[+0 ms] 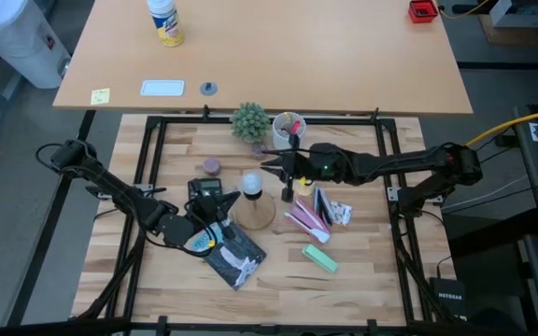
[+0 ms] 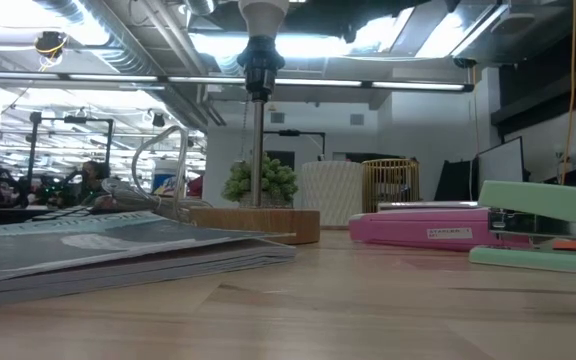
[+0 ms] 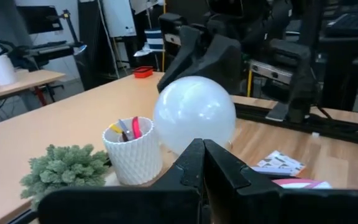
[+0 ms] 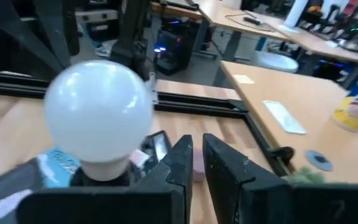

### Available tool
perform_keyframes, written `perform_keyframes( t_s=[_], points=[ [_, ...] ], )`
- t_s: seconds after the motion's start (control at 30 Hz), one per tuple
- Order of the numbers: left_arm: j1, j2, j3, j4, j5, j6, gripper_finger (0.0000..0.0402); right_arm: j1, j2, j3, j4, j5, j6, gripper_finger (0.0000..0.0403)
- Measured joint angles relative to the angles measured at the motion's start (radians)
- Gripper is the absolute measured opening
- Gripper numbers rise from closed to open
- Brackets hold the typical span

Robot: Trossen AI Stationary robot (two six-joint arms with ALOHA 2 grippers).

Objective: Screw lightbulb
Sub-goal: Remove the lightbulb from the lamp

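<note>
The whitish lightbulb [image 1: 250, 183] sits upright in the black socket [image 2: 258, 70] on top of the wooden stand [image 1: 256, 213], near the table's middle. It also shows in the left wrist view [image 3: 194, 115] and the right wrist view [image 4: 98, 118]. My left gripper [image 1: 230, 200] is shut, close to the bulb on its left near side, and its fingers [image 3: 191, 163] point at the bulb. My right gripper [image 1: 273, 168] is slightly open, close to the bulb on its right far side, and in its wrist view [image 4: 195, 155] the bulb stands off to one side. Neither gripper visibly touches the bulb.
A magazine [image 1: 236, 252] lies in front of the stand. A pink stapler [image 1: 306, 220], a green stapler [image 1: 320, 257] and a card pack [image 1: 334, 211] lie to its right. A white pen cup [image 1: 288, 125] and a small plant [image 1: 248, 121] stand at the far edge. A black device [image 1: 205, 189] lies under my left arm.
</note>
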Motion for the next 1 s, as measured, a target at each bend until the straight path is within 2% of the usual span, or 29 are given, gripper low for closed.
perform_keyframes(
  t_s=[0.1,0.23,0.37,0.53,0.8,1.0],
  points=[
    [-0.003,0.0,0.0,0.006,-0.033,0.002,0.0001,0.0,-0.022,0.0,0.0,0.002,-0.022,0.0044],
    [-0.004,0.0,0.0,0.038,-0.141,0.033,0.0001,0.002,-0.071,0.0,-0.013,-0.021,-0.019,0.0044],
    [0.013,-0.001,0.0,0.061,-0.238,0.062,0.0001,0.002,-0.113,0.0,-0.036,-0.124,0.055,0.0044],
    [0.053,-0.001,0.0,0.055,-0.217,0.053,0.0001,0.002,-0.106,0.0,-0.036,-0.271,0.14,0.0044],
    [0.095,-0.001,0.0,0.05,-0.032,0.042,0.0001,0.002,-0.04,0.001,-0.059,-0.274,0.166,0.0044],
    [0.078,-0.001,0.0,0.049,-0.033,0.021,0.0001,0.002,-0.013,0.001,-0.053,-0.22,0.161,0.0044]
  ],
)
